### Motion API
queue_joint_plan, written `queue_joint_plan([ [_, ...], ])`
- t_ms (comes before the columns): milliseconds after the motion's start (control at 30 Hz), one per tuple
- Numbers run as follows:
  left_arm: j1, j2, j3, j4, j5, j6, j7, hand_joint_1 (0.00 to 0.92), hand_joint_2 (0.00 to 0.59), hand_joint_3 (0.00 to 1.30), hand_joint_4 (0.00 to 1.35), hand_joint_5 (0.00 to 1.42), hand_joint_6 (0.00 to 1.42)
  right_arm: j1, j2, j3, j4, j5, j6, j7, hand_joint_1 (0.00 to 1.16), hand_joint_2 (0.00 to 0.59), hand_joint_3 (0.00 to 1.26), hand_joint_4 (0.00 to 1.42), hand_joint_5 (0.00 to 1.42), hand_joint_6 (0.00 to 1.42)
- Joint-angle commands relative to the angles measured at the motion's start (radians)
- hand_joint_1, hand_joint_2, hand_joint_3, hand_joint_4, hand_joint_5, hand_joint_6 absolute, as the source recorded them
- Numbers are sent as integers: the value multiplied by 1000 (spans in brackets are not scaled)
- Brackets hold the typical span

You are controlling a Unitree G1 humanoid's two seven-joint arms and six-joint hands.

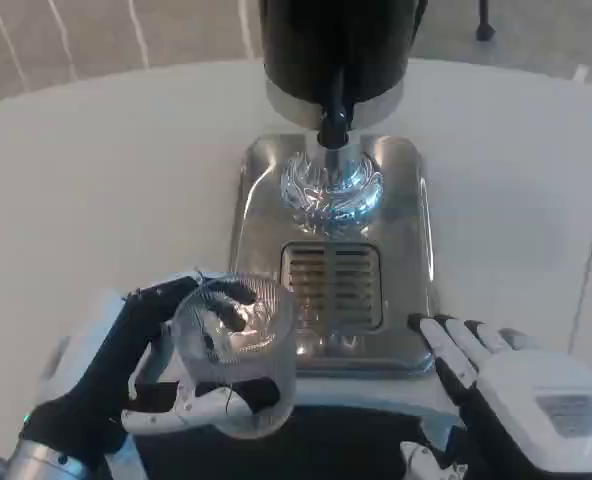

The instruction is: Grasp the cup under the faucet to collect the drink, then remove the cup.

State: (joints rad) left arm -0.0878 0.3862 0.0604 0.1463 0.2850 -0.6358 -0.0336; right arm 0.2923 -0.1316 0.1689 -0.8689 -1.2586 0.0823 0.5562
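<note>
Tall black drink dispenser [338,45] cut off by the top edge. Right robot hand [506,395] cropped at the bottom edge, thumb barely showing. Left robot hand [141,375] partly hidden behind the clear ribbed plastic cup [238,345]. Cup looks empty.

The clear ribbed cup [238,352] is held upright in the left hand, off the surface, empty-looking, well short of the black faucet [333,125].
</note>
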Motion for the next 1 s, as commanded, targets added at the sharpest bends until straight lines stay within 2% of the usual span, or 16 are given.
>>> queue_joint_plan([
  [33,1,-3,4,-14,-12,-1,8,635,0,959,1125,1374,1424,5,-1,-5,-6,4,-2,9,174,506,14,0,0,0],
  [667,-6,-7,2,-2,-8,2,13,635,0,962,1135,1374,1424,3,0,-5,-12,3,-4,13,174,506,14,0,0,0],
  [1000,-72,-24,-12,76,19,-5,37,635,0,962,1125,1374,1424,13,-4,-14,-20,10,-3,28,174,506,14,0,0,0],
])
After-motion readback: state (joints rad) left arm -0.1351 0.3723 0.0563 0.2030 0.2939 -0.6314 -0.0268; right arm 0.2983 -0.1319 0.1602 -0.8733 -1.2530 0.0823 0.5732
